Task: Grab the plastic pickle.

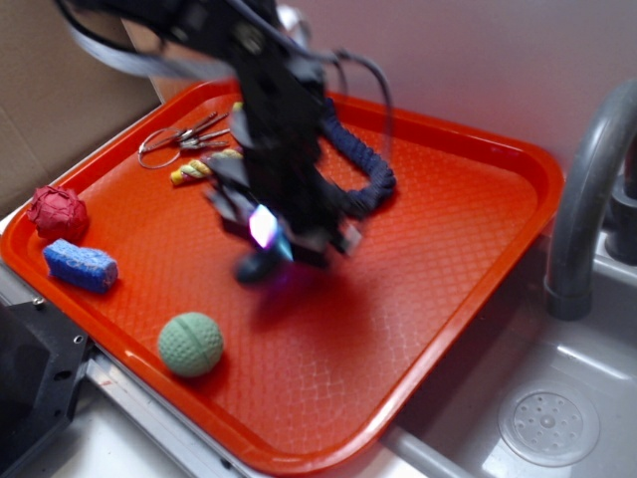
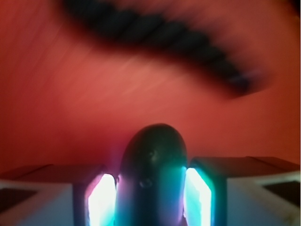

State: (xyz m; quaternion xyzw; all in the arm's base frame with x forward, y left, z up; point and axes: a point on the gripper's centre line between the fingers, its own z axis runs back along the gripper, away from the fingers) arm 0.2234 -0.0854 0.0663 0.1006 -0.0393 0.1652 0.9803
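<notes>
The plastic pickle point(image 2: 153, 174) is a smooth dark oblong piece with a rounded tip. It fills the gap between my two glowing pads point(image 2: 102, 200), which press on both its sides. In the exterior view the pickle point(image 1: 257, 266) pokes out below my gripper point(image 1: 274, 244), which is shut on it over the middle of the orange tray point(image 1: 438, 189). The picture is blurred there, and I cannot tell whether the pickle touches the tray.
A navy twisted rope point(image 1: 360, 169) lies behind the gripper and shows as the rope point(image 2: 160, 40) in the wrist view. A pale green ball point(image 1: 190, 344), blue block point(image 1: 81, 265), red ball point(image 1: 57, 212), yellow rope piece point(image 1: 202, 167) and keys point(image 1: 184, 137) lie on the tray. A sink point(image 1: 547, 418) and grey faucet point(image 1: 582, 199) are right.
</notes>
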